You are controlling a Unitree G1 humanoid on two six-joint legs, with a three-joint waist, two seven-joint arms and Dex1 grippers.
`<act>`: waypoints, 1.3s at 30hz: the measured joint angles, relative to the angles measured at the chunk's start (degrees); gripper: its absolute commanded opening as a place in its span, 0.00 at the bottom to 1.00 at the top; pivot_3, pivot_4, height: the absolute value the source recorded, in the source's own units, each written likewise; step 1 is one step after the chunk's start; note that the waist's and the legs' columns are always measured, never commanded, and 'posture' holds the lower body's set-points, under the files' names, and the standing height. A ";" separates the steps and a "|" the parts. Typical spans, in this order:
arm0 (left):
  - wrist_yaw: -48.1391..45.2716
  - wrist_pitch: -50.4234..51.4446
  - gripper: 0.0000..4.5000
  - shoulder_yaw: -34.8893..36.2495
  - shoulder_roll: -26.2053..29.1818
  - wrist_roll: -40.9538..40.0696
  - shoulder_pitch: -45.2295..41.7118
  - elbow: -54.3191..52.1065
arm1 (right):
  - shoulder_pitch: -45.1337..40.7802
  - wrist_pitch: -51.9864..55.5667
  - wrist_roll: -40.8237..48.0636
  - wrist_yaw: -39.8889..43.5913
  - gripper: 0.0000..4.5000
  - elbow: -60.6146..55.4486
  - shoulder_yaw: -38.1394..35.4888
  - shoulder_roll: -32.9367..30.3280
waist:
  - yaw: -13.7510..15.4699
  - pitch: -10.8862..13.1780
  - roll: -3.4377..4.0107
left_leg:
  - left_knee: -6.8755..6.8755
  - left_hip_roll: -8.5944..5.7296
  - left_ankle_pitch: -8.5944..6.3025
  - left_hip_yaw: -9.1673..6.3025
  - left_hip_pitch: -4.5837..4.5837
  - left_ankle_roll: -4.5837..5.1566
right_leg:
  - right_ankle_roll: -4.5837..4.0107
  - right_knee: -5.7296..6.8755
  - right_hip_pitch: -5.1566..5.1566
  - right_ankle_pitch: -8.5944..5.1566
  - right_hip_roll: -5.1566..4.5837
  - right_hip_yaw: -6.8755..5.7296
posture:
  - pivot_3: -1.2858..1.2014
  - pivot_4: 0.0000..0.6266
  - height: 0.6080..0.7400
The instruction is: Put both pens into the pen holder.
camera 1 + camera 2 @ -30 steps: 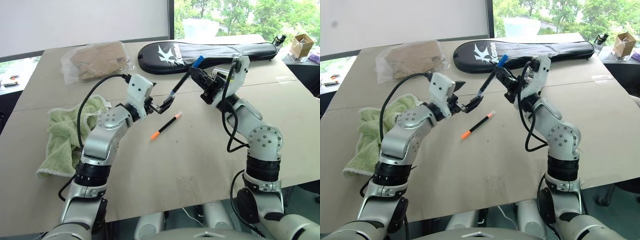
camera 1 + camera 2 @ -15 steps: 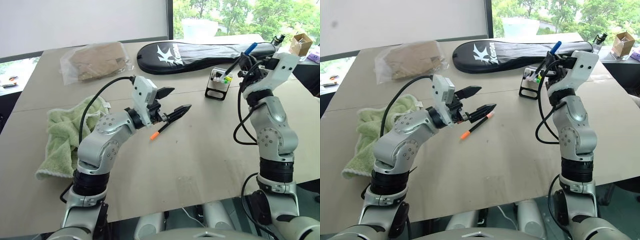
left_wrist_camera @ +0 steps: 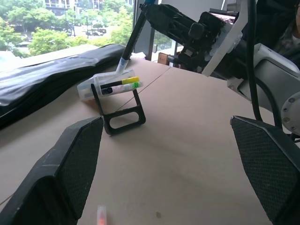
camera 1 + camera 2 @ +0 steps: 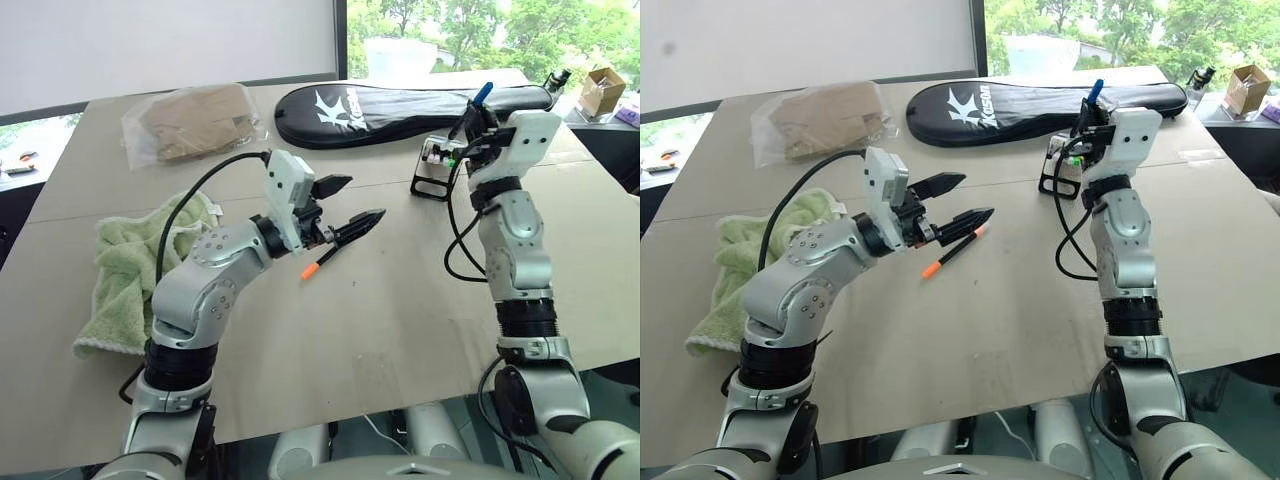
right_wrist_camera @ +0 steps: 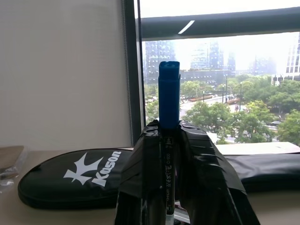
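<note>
My right claw point(image 4: 468, 118) pinches the blue-capped black pen point(image 5: 168, 117) upright, its tip entering the small black-framed pen holder point(image 3: 115, 101). My left claw point(image 4: 352, 205) is spread above the orange-tipped black pen point(image 4: 952, 250), mid-worktop point(image 4: 400, 300), open room around.

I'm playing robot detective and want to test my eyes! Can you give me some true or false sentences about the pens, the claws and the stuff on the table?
1. The right claw is shut on the blue-capped pen. True.
2. The orange-tipped pen is already in the pen holder. False: it lies on the table, just below the left claw.
3. The left claw is open and holds nothing. True.
4. The green towel is on the robot's right side. False: it lies on the robot's left.
5. The blue-capped pen points its cap down. False: the blue cap sticks up, and the other end reaches down to the pen holder.
</note>
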 measured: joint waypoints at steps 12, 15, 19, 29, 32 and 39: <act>0.38 -0.09 1.00 0.48 2.33 0.16 2.66 -1.89 | -4.32 -19.27 -8.26 3.24 0.34 21.12 2.39 -1.46 | -0.51 -0.01 -0.01 | -0.01 0.00 0.03 0.00 0.04 -0.04 | -0.01 0.02 0.02 0.00 0.00 0.03 | 0.52 0.24 1.00; -0.15 -0.14 1.00 0.51 3.48 0.18 3.61 -1.89 | -4.33 -20.69 -8.66 4.06 0.68 24.13 2.42 -1.54 | -0.66 0.00 -0.01 | -0.01 0.01 0.03 -0.01 0.02 -0.05 | -0.01 0.01 0.01 0.00 -0.01 0.03 | 0.52 0.24 1.00; -0.78 -0.13 1.00 0.52 6.38 1.25 4.93 -1.84 | -4.15 -21.25 -8.70 4.21 0.99 23.68 2.30 -2.68 | -0.97 0.00 -0.01 | -0.01 0.01 0.03 -0.01 0.02 -0.05 | -0.01 0.01 0.01 0.00 -0.02 0.04 | 0.52 0.24 1.00; -0.42 12.15 1.00 -1.28 18.12 4.52 6.05 -1.61 | 15.12 10.36 2.58 14.63 0.99 -16.72 5.91 -10.47 | -0.46 0.00 0.01 | -0.02 0.02 -0.12 -0.19 -0.05 0.21 | 0.02 0.03 -0.01 -0.02 -0.04 -0.14 | 0.52 0.24 1.00; -0.84 15.19 1.00 -6.81 20.83 7.69 4.86 0.38 | 20.53 26.10 7.97 18.20 0.99 -31.76 8.63 -16.65 | -0.45 0.00 0.00 | 0.00 0.00 -0.13 -0.12 0.07 0.23 | 0.03 0.03 0.10 -0.04 -0.04 -0.09 | 0.52 0.24 1.00; -3.55 13.59 0.62 -17.64 20.85 15.18 0.93 5.30 | 22.03 51.16 20.47 13.97 1.00 -42.96 6.76 -15.99 | 0.12 -0.02 -0.11 | -0.01 0.05 -0.14 -0.16 0.81 0.23 | 0.03 -0.06 0.86 -0.37 0.04 -0.13 | 0.52 0.24 1.00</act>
